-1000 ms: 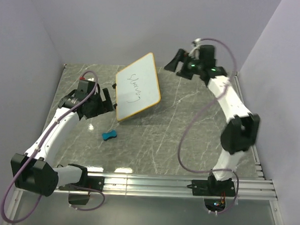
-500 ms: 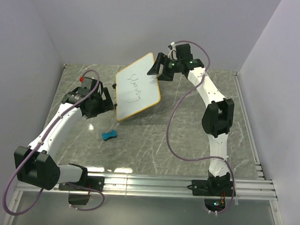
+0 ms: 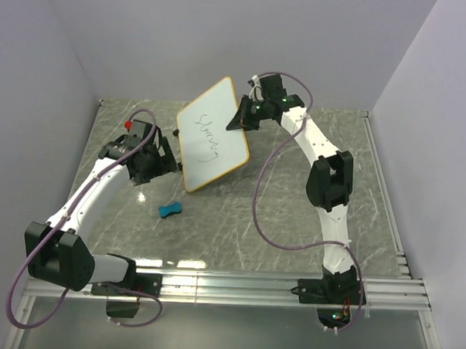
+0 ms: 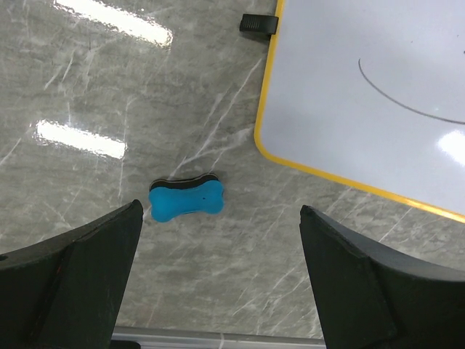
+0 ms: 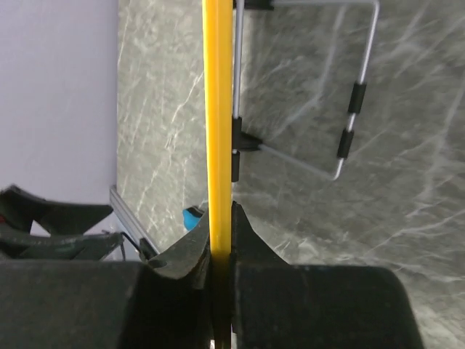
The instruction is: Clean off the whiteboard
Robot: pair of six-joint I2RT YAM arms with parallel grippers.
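Whiteboard [image 3: 211, 143] propped tilted on wire stand [image 5: 349, 94], far-left area of tabletop [image 3: 308, 216]; black scribble on it, not yet wiped. Right gripper [image 3: 242, 115] pinched tight on its yellow right edge. Left gripper [image 3: 169, 156] spread wide, empty, above blue eraser [image 4: 185, 201] near the board's lower corner. Risks: grip is on thin frame only, so wiping pressure may pivot the board or fold the stand; reaching for the eraser may clip the corner
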